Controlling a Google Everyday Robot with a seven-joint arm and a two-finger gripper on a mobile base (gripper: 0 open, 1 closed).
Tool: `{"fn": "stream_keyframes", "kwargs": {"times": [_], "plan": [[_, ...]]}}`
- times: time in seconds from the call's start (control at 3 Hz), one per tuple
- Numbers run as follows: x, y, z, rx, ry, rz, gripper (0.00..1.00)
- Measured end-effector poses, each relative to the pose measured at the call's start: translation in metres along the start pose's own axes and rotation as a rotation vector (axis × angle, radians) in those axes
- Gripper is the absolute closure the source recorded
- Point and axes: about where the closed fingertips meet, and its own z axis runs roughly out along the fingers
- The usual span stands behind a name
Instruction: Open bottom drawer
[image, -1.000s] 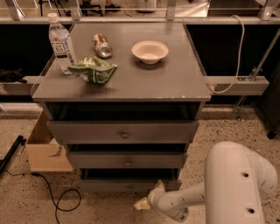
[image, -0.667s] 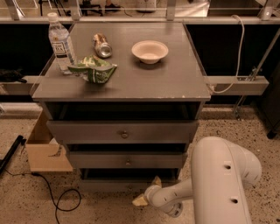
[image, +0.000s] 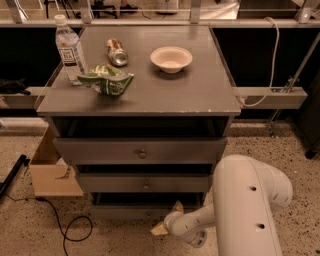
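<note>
The grey cabinet has three drawer fronts. The bottom drawer is the lowest and narrowest, just above the floor, and I see a faint knob on it. My gripper is low, at the right half of that drawer's front, and is open. One tan fingertip is near the floor and the other is up at the drawer's top edge. I cannot tell whether either touches the front. My white arm fills the lower right.
On the cabinet top stand a water bottle, a can on its side, a green chip bag and a white bowl. A cardboard box and a black cable lie on the floor at the left.
The big white arm link has swung left and closer to the cabinet. The gripper stays low at the bottom drawer's front, shifted slightly.
</note>
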Motion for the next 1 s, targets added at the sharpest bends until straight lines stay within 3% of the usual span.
{"fn": "stream_keyframes", "kwargs": {"times": [0.67,1.0], "plan": [[-0.017,-0.018,0.028,0.058,0.007,-0.083,0.0],[-0.017,-0.029,0.029,0.067,0.003,-0.077,0.0]]}}
